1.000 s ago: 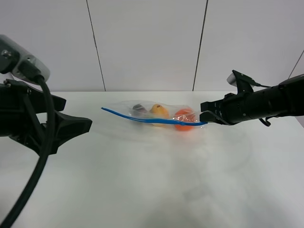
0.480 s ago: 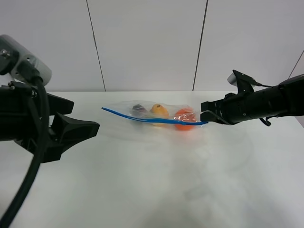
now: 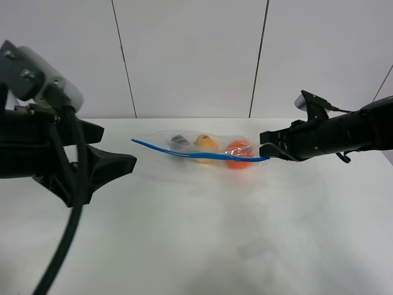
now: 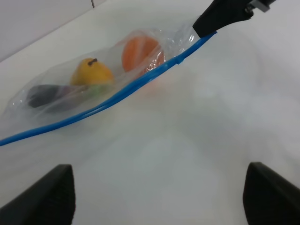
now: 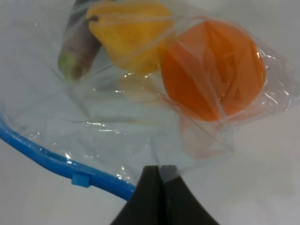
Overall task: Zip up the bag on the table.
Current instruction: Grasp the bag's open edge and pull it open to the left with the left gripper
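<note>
Bag [image 3: 199,146] flat on table [image 3: 196,233], one corner pinned.
Looks light, limp, slippery; sits clamped at strip end in closed right gripper [image 3: 264,153], with left gripper [image 3: 116,147] gaping, well apart. Wants pinching at small tab [image 5: 80,180] on stiffer blue strip [image 3: 166,150].

A pale grey panelled wall [image 3: 190,55] was recorded at the far side, divided by two thin dark seams [image 3: 123,58], each slightly slanted. A third seam [image 3: 384,83] was noted far right. The white table [image 3: 196,246] was lit evenly, with only faint soft shadows.
</note>
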### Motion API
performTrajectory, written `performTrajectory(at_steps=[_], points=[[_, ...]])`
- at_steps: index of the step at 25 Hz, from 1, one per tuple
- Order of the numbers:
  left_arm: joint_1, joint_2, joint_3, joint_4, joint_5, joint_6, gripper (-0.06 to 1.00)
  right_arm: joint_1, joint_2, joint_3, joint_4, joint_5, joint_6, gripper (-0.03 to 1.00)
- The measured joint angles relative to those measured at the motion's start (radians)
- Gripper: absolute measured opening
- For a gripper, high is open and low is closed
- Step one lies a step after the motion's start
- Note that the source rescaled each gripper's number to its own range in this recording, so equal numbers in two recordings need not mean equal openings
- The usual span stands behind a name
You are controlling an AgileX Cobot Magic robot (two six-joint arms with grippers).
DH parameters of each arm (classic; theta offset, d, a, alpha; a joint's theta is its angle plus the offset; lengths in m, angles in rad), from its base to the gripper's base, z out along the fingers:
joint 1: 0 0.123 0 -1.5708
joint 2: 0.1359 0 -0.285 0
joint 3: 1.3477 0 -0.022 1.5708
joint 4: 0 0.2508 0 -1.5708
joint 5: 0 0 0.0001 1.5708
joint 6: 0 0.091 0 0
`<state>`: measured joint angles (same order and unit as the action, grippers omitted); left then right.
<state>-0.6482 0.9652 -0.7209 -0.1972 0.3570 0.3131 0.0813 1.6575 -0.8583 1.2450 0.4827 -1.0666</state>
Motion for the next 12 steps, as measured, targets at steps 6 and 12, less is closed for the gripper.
performTrajectory(at_steps=[6,12], points=[[0.000,0.148,0.000,0.000,-0.086,0.008,1.00,0.000,0.000,0.000,-0.005,0.001,0.003,0.00],[-0.056,0.283,0.000,-0.001,-0.184,0.012,1.00,0.000,0.000,0.000,-0.014,0.003,0.006,0.00]])
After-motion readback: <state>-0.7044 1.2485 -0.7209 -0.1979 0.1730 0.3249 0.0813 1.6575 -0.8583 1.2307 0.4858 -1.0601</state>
